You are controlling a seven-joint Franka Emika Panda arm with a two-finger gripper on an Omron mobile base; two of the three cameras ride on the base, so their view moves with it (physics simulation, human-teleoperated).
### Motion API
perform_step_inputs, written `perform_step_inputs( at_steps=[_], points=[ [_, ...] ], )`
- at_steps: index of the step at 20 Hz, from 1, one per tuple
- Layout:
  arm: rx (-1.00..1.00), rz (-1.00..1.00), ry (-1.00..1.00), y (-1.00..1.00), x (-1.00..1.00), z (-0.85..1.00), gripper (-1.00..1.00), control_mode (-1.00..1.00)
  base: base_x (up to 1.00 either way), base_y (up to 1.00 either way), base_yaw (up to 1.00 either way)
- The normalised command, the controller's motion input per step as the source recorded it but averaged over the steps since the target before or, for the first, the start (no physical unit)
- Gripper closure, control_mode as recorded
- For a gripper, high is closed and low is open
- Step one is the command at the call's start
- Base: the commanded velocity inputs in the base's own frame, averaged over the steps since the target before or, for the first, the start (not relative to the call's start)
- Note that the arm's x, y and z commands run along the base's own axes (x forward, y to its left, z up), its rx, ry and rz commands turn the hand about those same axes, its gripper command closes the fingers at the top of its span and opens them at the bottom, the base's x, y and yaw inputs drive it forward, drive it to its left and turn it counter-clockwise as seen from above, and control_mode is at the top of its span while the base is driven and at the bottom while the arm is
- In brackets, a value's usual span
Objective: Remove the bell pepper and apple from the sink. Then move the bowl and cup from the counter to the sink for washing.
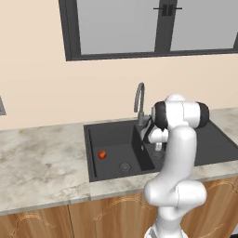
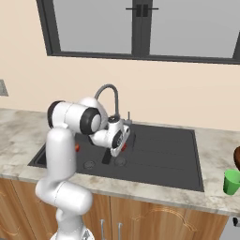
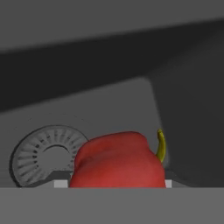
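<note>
step one: hand (image 2: 108,157) low in sink (image 2: 187,154), bell pepper (image 3: 117,161) right at fingertips; grip unclear. next: confirm hold, lift out.

Matt charcoal sink (image 1: 111,139), marbled stone counter (image 1: 42,162)

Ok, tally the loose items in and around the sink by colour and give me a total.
Red: 2, the bell pepper and the apple
Green: 1, the cup
Brown: 1, the bowl
Total: 4
</note>
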Motion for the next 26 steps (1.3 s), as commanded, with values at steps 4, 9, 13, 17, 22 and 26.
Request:
perform_step_inputs(
  at_steps=[4, 9, 13, 17, 22, 26],
  points=[
    [0.00, 0.00, 0.00, -0.07, -0.31, 0.50, 1.00, -1.00, 0.00, 0.00, 0.00],
    [0.00, 0.00, 0.00, -0.09, -0.32, 0.52, 1.00, -1.00, 0.00, 0.00, 0.00],
    [0.00, 0.00, 0.01, -0.08, -0.37, 0.52, 1.00, -1.00, 0.00, 0.00, 0.00],
    [0.04, 0.00, 0.00, -0.02, -0.45, 0.49, 1.00, -1.00, 0.00, 0.00, 0.00],
    [0.07, 0.00, 0.00, 0.01, -0.49, 0.45, 1.00, -1.00, 0.00, 0.00, 0.00],
    [0.03, -0.04, 0.00, 0.09, -0.46, 0.39, 1.00, -1.00, 0.00, 0.00, 0.00]
  ],
)
